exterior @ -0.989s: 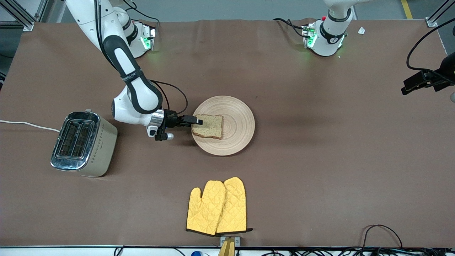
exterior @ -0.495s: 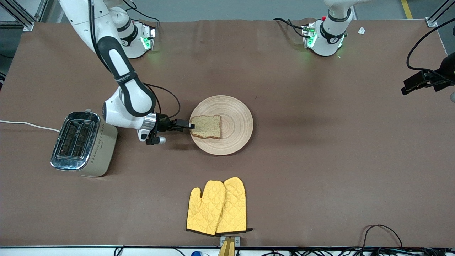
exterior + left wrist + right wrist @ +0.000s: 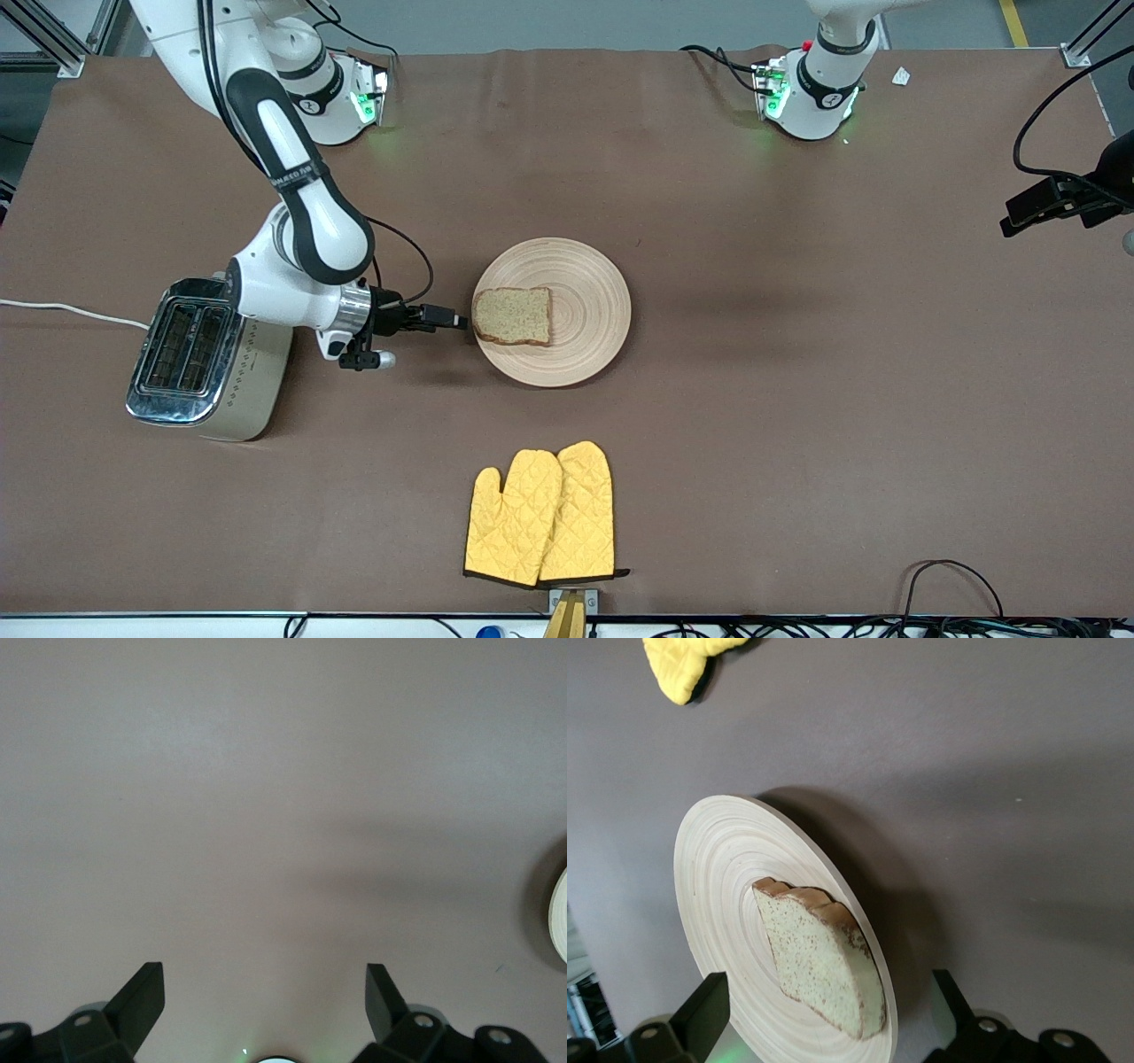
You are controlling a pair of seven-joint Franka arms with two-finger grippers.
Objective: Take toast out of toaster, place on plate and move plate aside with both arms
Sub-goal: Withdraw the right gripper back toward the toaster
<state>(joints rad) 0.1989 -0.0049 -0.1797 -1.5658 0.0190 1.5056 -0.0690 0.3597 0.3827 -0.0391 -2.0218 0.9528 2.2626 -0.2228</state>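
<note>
The toast [image 3: 512, 316] lies flat on the pale wooden plate [image 3: 589, 297] in the middle of the table, on the part of the plate toward the right arm's end. My right gripper [image 3: 457, 317] hovers low just off the plate's rim, between plate and toaster, open and holding nothing. In the right wrist view the toast [image 3: 819, 961] and plate [image 3: 718, 877] sit just ahead of the open right gripper [image 3: 829, 1001]. My left gripper [image 3: 264, 992] is open over bare brown tabletop. It is in the front view, high at the right edge.
A shiny two-slot toaster [image 3: 208, 359] stands close to the right arm's wrist, with a white cord running off the table. A pair of yellow oven mitts [image 3: 540, 514] lies nearer the front camera than the plate. My black left gripper [image 3: 1063, 199] hangs at the left arm's end.
My right gripper has drawn back from the toast toward the toaster, leaving the toast free on the plate. Plate and toast slid slightly the same way early on.
</note>
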